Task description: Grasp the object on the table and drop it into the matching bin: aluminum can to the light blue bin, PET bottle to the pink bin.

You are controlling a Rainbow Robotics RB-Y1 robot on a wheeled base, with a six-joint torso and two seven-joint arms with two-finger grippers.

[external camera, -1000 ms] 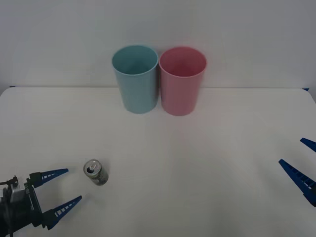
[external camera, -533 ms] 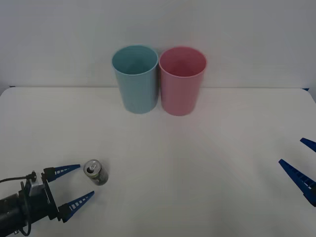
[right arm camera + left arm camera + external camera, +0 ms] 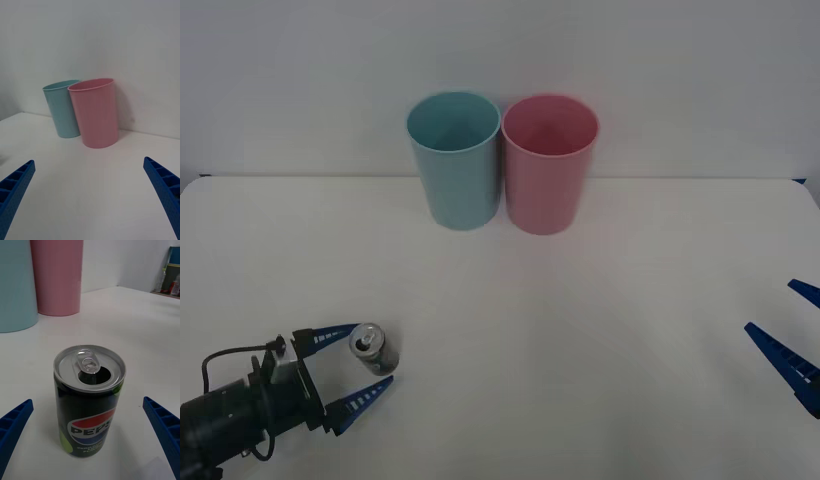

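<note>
1. Your left gripper (image 3: 349, 364) sits low at the near left, arm reaching forward, fingers (image 3: 13, 425) spread wide.
2. Your right gripper (image 3: 792, 340) waits at the right edge, fingers (image 3: 164, 189) parted.

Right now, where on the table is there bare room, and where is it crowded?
Bare: the wide white table between the can and the open right gripper, and ahead of the light blue bin and pink bin. Crowded: the open left gripper flanks the can.
</note>
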